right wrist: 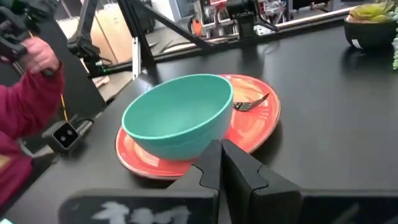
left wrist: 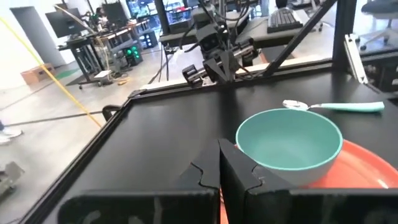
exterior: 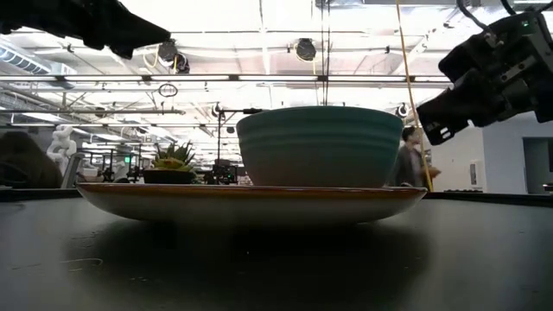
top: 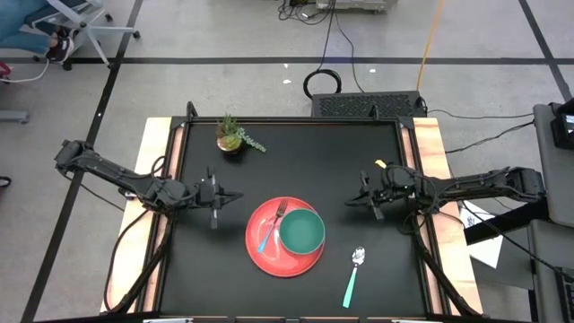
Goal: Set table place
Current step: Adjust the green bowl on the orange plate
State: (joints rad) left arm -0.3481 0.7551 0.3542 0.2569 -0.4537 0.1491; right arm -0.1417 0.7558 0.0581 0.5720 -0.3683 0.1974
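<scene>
A red plate (top: 269, 254) lies on the black table (top: 296, 152) near its front middle. A teal bowl (top: 302, 231) stands on the plate's right half, and a fork (top: 272, 227) lies on the plate's left half, handle toward the near edge. A spoon (top: 352, 276) with a light-teal handle lies on the table right of the plate. My left gripper (top: 235, 196) is shut and empty, left of the plate. My right gripper (top: 350, 203) is shut and empty, right of the bowl. The bowl shows ahead of each gripper in the left wrist view (left wrist: 289, 146) and in the right wrist view (right wrist: 177, 121).
A small potted green plant (top: 231, 136) stands at the table's far left. Pale wooden strips (top: 154, 179) run along both short sides. A person's hand and red sleeve (right wrist: 28, 93) show beyond the table in the right wrist view. Bare tabletop lies at the far middle.
</scene>
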